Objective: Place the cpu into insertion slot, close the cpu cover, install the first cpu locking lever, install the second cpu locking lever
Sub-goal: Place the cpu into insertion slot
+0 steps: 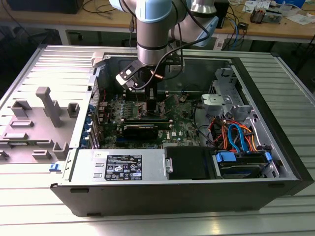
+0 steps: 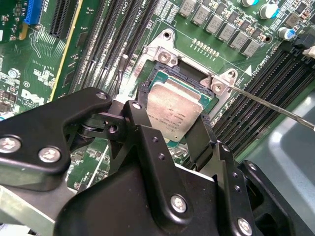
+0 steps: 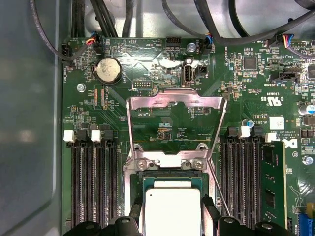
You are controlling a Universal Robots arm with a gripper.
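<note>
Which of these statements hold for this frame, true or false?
1. The cpu cover is swung open, clear of the insertion slot. True.
2. The hand has a finger on each of two opposite sides of the cpu. True.
3. The cpu lies on the grey tray outside the case. False: it is at the insertion slot, between the hand's fingers.
4. The thin locking lever is latched down over the cpu cover. False: it stands free beside the insertion slot.
</note>
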